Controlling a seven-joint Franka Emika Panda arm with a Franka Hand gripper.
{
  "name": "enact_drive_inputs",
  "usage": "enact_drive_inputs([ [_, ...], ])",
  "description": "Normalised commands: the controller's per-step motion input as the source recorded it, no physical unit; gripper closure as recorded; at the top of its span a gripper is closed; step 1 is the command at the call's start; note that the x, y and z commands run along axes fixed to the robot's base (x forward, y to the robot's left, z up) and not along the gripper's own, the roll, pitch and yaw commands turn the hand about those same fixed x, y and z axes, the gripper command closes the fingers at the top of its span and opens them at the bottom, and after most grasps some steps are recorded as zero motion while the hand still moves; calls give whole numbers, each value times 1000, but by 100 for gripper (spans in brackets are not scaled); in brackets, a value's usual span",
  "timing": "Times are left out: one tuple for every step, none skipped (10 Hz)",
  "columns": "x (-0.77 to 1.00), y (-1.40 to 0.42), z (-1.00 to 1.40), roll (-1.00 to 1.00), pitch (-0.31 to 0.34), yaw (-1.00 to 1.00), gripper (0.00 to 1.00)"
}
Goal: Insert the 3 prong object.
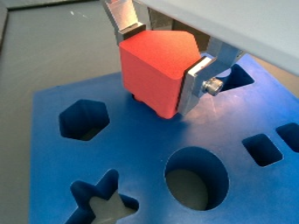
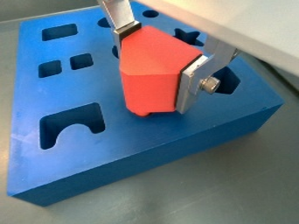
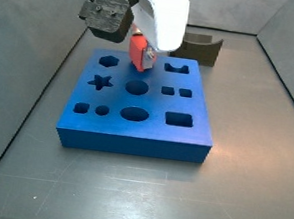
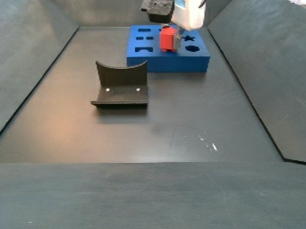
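My gripper (image 1: 163, 55) is shut on the 3 prong object (image 1: 155, 74), a bright red blocky piece whose short prongs show at its lower end. Silver fingers (image 1: 197, 80) clamp it on two opposite sides. It hangs over the blue block (image 1: 128, 149), at the back middle of the block's top face in a side view (image 3: 141, 52). I cannot tell whether the prongs touch the surface. The gripper (image 2: 160, 57) and the red piece (image 2: 149, 77) also show in the wrist view over the blue block (image 2: 117, 131). A side view shows the piece (image 4: 169, 38) under the gripper (image 4: 171, 32).
The blue block (image 3: 135, 115) has several shaped holes: a hexagon (image 1: 82, 119), a star (image 1: 103, 198), an oval (image 1: 195, 178) and small rectangles (image 1: 263, 150). The dark grey curved fixture (image 4: 120, 85) stands on the floor apart from the block (image 4: 167, 58), and shows behind it (image 3: 198, 47). Grey walls enclose the floor.
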Motion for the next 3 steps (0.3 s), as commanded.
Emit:
enact_drive_inputs([
  [0,0,-377,-19,-111,-49,100],
  [0,0,0,-23,0,0,100],
  [0,0,0,0,0,0,100],
])
